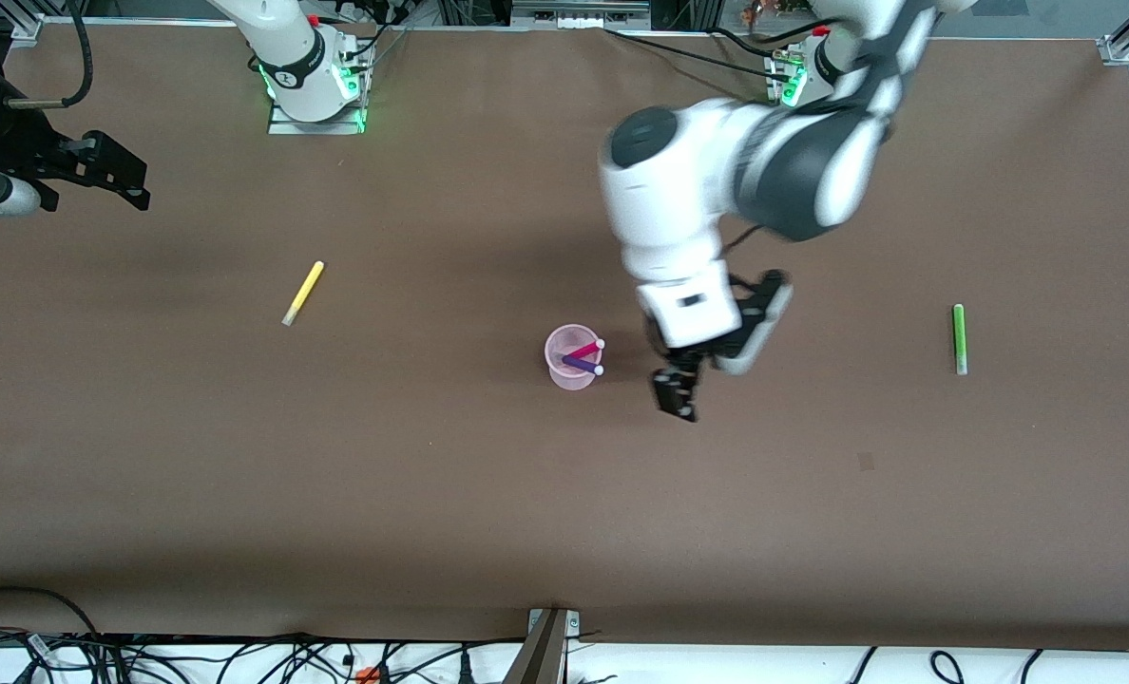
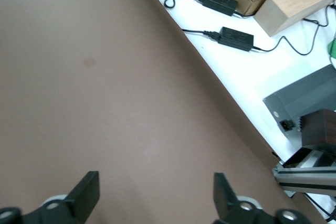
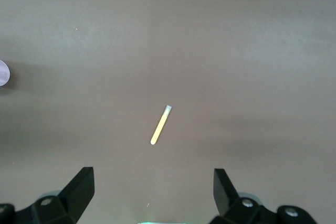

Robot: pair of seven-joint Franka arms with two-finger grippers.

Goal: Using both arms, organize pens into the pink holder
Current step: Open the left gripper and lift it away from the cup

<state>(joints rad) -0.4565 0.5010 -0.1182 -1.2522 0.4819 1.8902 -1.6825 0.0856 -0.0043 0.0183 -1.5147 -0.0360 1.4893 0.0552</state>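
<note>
The pink holder (image 1: pixel 571 357) stands mid-table with the magenta pen (image 1: pixel 583 350) and the purple pen (image 1: pixel 583 365) leaning in it. The yellow pen (image 1: pixel 303 293) lies flat toward the right arm's end and shows in the right wrist view (image 3: pixel 161 125). The green pen (image 1: pixel 959 338) lies flat toward the left arm's end. My left gripper (image 1: pixel 676 395) is open and empty over bare table just beside the holder; its wrist view (image 2: pixel 156 195) shows tabletop and what lies past its edge. My right gripper (image 1: pixel 132 180) is open and empty, held high at the right arm's end (image 3: pixel 152 192).
The brown table's edge (image 2: pixel 210 74) shows in the left wrist view, with power bricks (image 2: pixel 236 38), cables and boxes (image 2: pixel 294 1) on the floor past it. A sliver of the holder (image 3: pixel 3 73) shows in the right wrist view.
</note>
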